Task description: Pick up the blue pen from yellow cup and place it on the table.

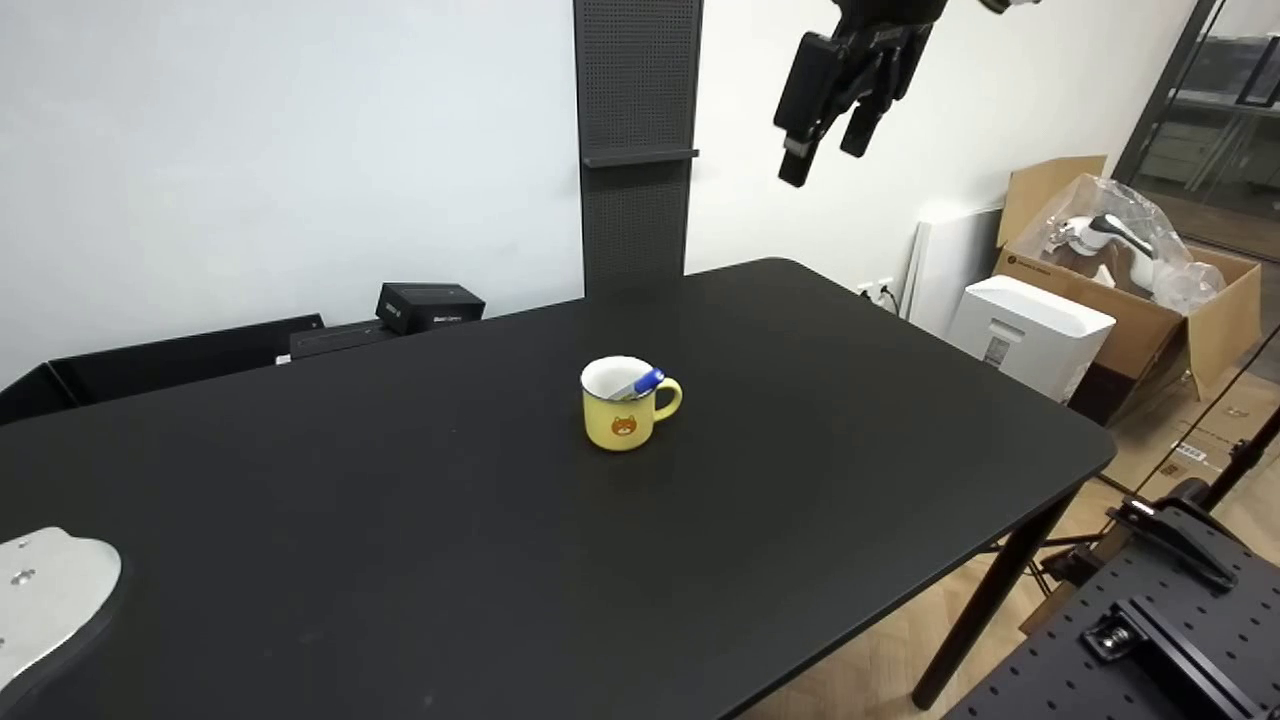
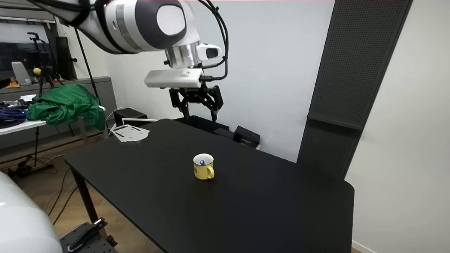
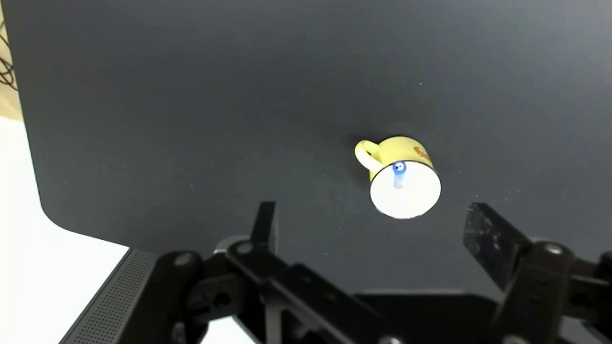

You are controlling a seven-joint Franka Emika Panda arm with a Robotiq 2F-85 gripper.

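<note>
The approach step appears to be in hand — the empty Robotiq gripper [image 2: 200, 117], jaws wide, hangs well apart from the yellow mug [image 1: 604, 422] — and next calls for aligned descent to the blue pen [image 1: 642, 384] leaning inside.

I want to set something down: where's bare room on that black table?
The table is bare between the yellow cup and the pale plate, and beyond the cup, out to the end away from the plate. Crowded: the plate's spot, and the cup, with the blue pen leaning inside.
</note>
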